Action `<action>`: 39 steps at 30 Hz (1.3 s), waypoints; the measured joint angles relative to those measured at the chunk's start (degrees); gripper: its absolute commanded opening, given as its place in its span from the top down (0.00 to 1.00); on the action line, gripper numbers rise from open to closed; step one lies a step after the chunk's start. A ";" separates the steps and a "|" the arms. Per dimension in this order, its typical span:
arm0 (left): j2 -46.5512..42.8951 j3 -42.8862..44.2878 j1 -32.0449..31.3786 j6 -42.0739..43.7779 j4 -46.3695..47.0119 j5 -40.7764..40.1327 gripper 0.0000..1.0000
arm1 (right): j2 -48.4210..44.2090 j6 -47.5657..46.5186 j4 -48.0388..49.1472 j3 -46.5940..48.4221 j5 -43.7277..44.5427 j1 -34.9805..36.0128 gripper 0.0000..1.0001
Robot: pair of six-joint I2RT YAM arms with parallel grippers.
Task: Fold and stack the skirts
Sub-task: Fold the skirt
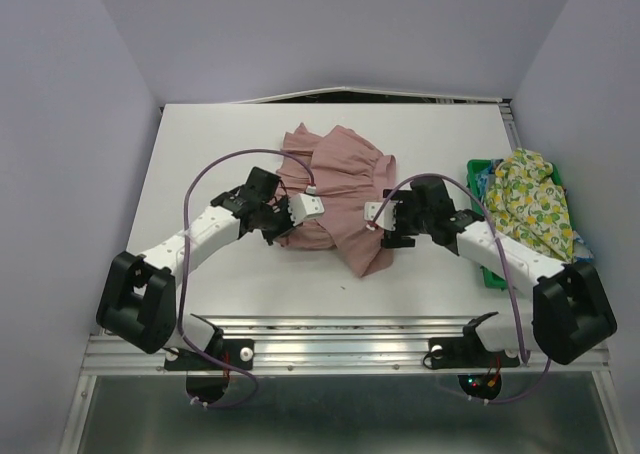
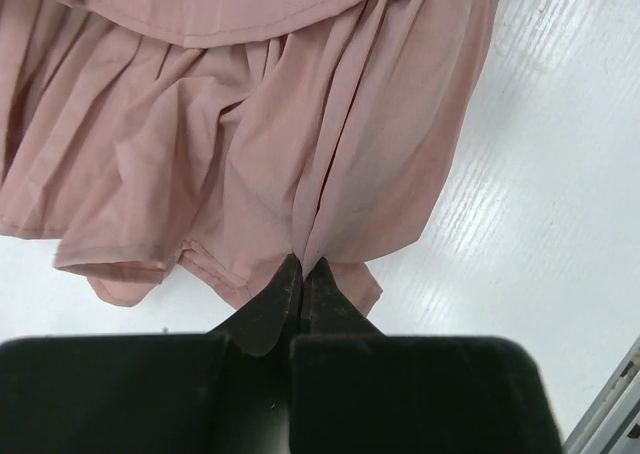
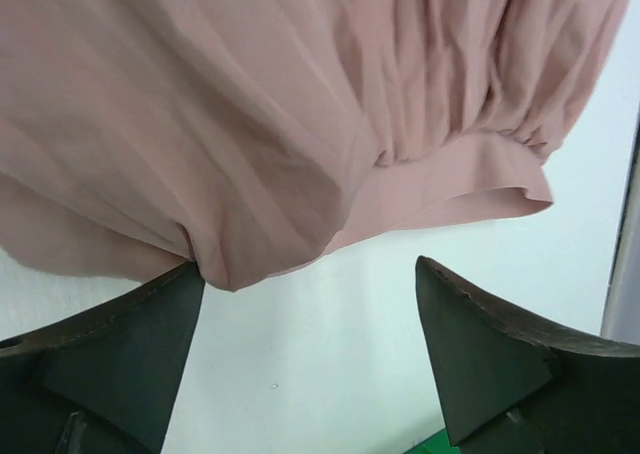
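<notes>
Pink skirt [image 2: 250, 154] hem tight in left pincer [image 2: 300, 274]; right pincer [image 3: 308, 274] wide open, empty.

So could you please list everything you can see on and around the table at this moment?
pink skirt: 1, dusty pink, crumpled at the table's middle
patterned cloth: 1 heap, yellow and green print, piled in the bin
bin: 1, green, at the table's right edge
table: 1, white, under everything
cables: 2, purple, one looping along each arm
left arm: 1, white and black, jaws shut on the pink skirt's hem
right arm: 1, white and black, jaws open at the pink skirt's right edge
</notes>
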 measured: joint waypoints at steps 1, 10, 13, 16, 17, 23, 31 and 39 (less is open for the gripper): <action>0.20 0.00 0.00 0.00 -0.24 0.04 1.00 | 0.17 -0.50 -0.09 -0.22 0.00 0.00 0.08; 2.56 0.00 0.02 -0.39 -1.07 1.14 1.00 | 4.09 -1.75 -1.49 -0.81 -2.56 0.44 0.09; 2.69 0.00 0.22 -0.96 -1.07 1.62 1.00 | 6.58 -1.95 -0.61 -1.27 -3.08 0.76 0.16; 3.37 0.17 0.74 -1.77 -1.16 2.62 1.00 | 8.94 -2.34 1.53 -2.40 -2.99 1.55 0.45; 3.58 0.24 1.05 -2.10 -1.31 2.93 1.00 | 9.77 -2.60 2.58 -3.08 -2.78 1.95 0.53; 3.69 2.54 3.41 -4.07 -2.71 5.14 1.00 | 10.75 -0.87 6.88 -4.52 -0.66 2.25 0.99; -10.03 2.82 4.31 -7.89 -6.58 5.60 1.00 | 1.90 0.66 -2.38 -0.28 -2.49 3.56 0.99; -20.46 7.21 4.31 -10.84 -12.37 4.46 1.00 | -0.07 7.37 -15.56 7.72 -8.52 4.42 0.99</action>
